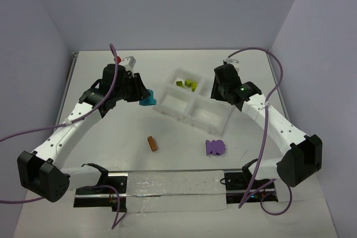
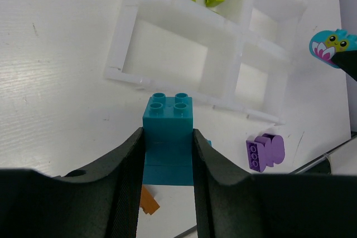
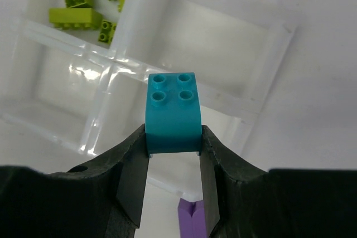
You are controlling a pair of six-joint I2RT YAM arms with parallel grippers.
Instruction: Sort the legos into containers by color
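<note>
White table (image 1: 111, 137); we saw left gripper (image 2: 166, 157) pinching a teal stack (image 2: 167, 116) below the tray (image 2: 121, 37) in frame, right gripper (image 3: 173, 151) pinching a teal brick (image 3: 173, 110) over it; both needed one shared empty compartment (image 2: 167, 54).

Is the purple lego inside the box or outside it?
Outside. The purple lego lies on the table, apart from the white tray, not in any compartment.
</note>
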